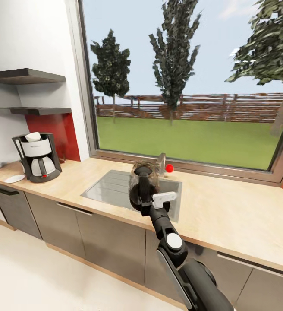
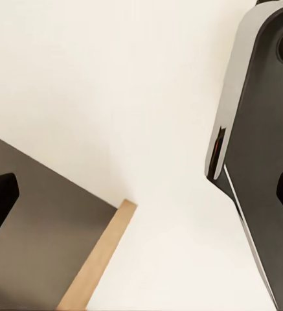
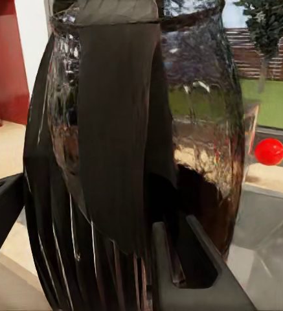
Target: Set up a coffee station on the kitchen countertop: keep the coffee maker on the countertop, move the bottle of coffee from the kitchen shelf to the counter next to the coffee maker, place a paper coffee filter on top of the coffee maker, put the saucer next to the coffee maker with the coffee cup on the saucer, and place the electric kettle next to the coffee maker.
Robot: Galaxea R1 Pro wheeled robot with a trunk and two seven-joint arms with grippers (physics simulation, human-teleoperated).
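Head view: my right arm reaches forward over the sink [image 1: 115, 185], and the right pincer [image 1: 142, 199] is closed on the electric kettle [image 1: 143, 181], gripping low at its dark handle side. I see the kettle held upright in the air above the sink basin, just in front of the tap [image 1: 161, 164] with its red knob [image 1: 169, 168]. The coffee maker [image 1: 37, 156] stands at the far left end of the bench [image 1: 227, 211], below two dark wall shelves [image 1: 25, 77]. A white paper coffee filter [image 1: 33, 137] sits on top of it. The saucer [image 1: 14, 178] lies on the bench just beside the machine, toward the bench's left end. A small pale object behind it is too blurred for me to name.

Left wrist view: I see pale floor, a grey cabinet front [image 2: 37, 240] with a tan edge, and part of the robot's dark body. Black finger tips show at either border, well apart, with nothing between them.

Right wrist view: the kettle's glass belly and black handle are right against the camera, the right pincer's fingers [image 3: 186, 272] clamped at its base. The red knob shows beyond.
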